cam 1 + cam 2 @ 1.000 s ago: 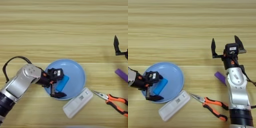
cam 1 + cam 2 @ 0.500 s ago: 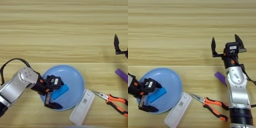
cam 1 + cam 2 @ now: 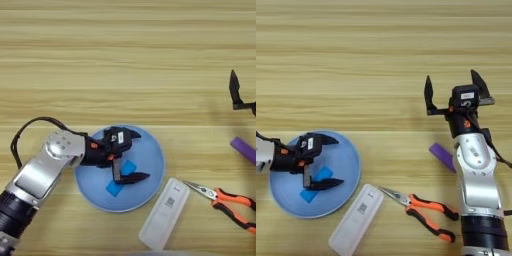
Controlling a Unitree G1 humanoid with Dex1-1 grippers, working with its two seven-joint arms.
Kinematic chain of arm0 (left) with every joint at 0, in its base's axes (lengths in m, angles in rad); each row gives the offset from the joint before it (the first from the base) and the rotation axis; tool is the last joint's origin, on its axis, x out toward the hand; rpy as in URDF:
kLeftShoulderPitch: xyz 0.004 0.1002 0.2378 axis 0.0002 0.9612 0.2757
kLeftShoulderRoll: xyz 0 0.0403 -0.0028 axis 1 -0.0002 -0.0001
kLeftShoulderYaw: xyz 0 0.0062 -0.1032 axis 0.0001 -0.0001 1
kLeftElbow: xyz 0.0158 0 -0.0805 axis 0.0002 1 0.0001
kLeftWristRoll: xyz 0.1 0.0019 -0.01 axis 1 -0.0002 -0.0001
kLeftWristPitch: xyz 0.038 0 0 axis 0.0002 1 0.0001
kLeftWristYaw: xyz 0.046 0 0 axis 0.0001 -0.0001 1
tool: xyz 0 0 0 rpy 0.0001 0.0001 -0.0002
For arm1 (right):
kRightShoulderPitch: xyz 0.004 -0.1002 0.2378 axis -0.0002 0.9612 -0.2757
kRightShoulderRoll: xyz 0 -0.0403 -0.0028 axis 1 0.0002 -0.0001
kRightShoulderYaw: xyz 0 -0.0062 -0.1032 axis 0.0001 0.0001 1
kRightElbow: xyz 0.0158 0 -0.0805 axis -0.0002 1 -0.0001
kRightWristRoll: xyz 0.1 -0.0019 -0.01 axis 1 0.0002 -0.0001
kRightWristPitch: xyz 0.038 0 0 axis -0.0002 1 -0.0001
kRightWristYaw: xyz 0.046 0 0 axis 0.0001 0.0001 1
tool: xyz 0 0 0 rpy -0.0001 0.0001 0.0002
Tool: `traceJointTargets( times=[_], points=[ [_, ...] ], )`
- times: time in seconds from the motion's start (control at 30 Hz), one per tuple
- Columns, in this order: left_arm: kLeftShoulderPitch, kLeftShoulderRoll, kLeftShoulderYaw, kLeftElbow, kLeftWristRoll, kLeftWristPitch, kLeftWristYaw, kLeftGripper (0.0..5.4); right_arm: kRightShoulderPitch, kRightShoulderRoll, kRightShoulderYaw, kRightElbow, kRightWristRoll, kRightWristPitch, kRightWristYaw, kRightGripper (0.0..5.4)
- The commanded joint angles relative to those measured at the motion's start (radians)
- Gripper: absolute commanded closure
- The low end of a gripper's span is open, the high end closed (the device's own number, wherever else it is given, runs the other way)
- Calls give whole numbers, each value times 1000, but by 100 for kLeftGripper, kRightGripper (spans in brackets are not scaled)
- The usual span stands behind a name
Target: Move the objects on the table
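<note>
Wooden plank table [image 3: 125, 60]: left gripper [image 3: 134, 156] spread wide over small bright-blue block [image 3: 121, 178] lying in round light-blue plate [image 3: 150, 150]; right gripper [image 3: 453, 90] parked, fingers splayed, empty.

Far tabletop [image 3: 125, 50] open, near edge crowded: plate [image 3: 150, 150], remote [image 3: 164, 214], pliers [image 3: 225, 202]

Light wooden table [image 3: 125, 60] is filling both views edge to edge, no walls, floor or windows showing. Horizontal plank grain lines are running left to right across the whole top, alternating pale and slightly darker tan bands. Darker seam lines are showing near the far edge and around the middle. Light is falling evenly and soft, no hard glare patches; only faint short shadows are sitting on the wood toward the near edge. Surface is looking matte, clean, unmarked out to all four edges.
</note>
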Motion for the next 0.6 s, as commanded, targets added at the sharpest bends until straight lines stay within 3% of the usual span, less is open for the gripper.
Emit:
traceJointTargets(
  times=[0.03,0.23,0.4,0.6],
  points=[
    [3,-4,48,-46,-36,16,20,3,-17,-13,-12,12,14,-4,9,0],
    [-4,-21,105,-84,-77,14,53,3,-21,-16,-17,21,16,-10,13,0],
    [-8,-106,214,-108,-129,-6,188,3,-15,-38,-25,22,19,-9,33,0],
    [-4,-169,307,-161,-196,-16,287,3,-5,-110,-50,-15,56,26,107,0]
  ],
)
